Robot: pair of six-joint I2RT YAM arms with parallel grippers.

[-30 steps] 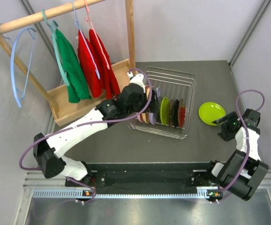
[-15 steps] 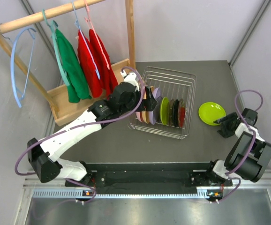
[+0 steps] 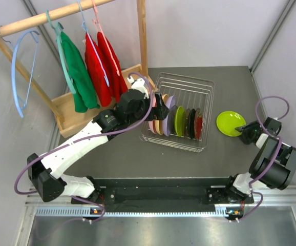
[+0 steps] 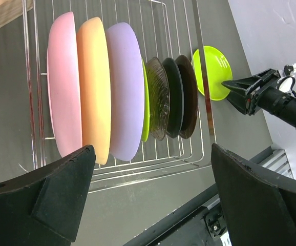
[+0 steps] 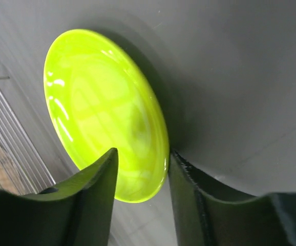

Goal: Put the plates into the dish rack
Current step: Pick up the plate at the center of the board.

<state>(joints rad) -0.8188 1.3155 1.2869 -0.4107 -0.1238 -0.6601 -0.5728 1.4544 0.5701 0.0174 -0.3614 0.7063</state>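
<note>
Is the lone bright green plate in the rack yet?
No: the green plate lies on the table beside the rack, the right claw straddling its rim.

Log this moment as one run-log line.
left end effector: open, empty, over dish rack | right end effector: closing, astride rim of lime plate on table | racked plates: upright

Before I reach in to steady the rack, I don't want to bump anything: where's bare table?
Bare table: the strip along the rack's near side, and the far right corner behind the green plate. Crowded: the rack's left side, where the left arm and clothes stand meet.
</note>
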